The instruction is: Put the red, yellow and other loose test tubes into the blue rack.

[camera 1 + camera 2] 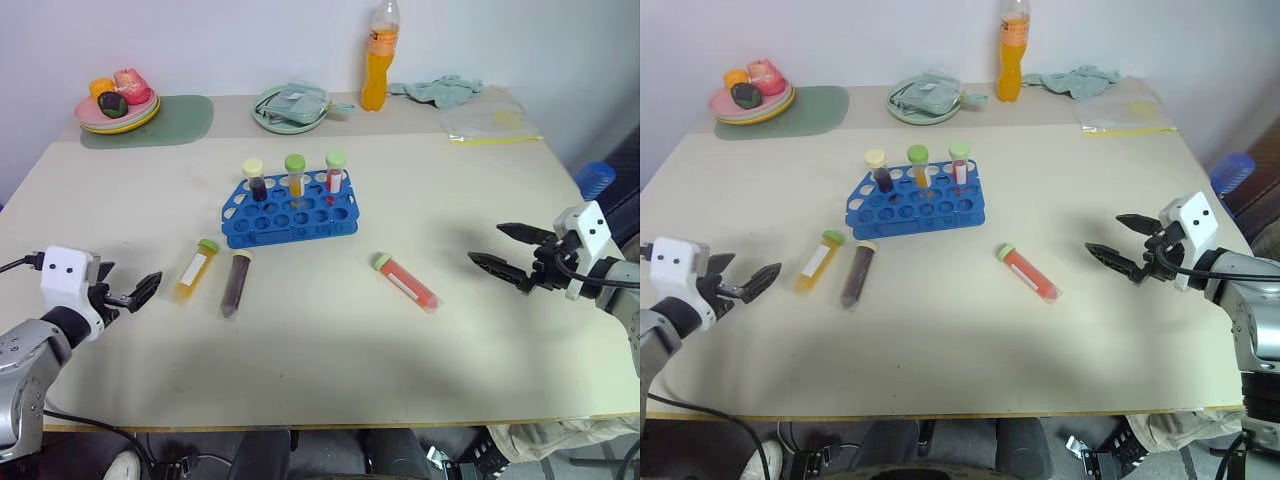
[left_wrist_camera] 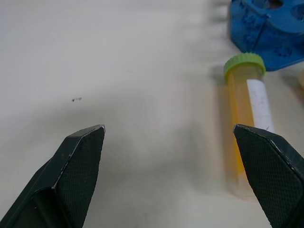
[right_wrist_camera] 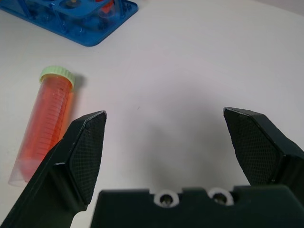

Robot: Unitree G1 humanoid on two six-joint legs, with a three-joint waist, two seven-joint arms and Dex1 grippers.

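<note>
hovering over the beige table with nothing held, the left gripper and right gripper both have their black jaws spread wide, probably so a tube can slip between them. three loose plastic tubes lie flat near the blue plastic rack: a yellow one with a green cap, a dark purple one just beside it, and a red one with a pale green cap off toward the right gripper. three tubes already stand upright in the rack's back row, so i'd guess each arm takes its nearest tube.
</note>
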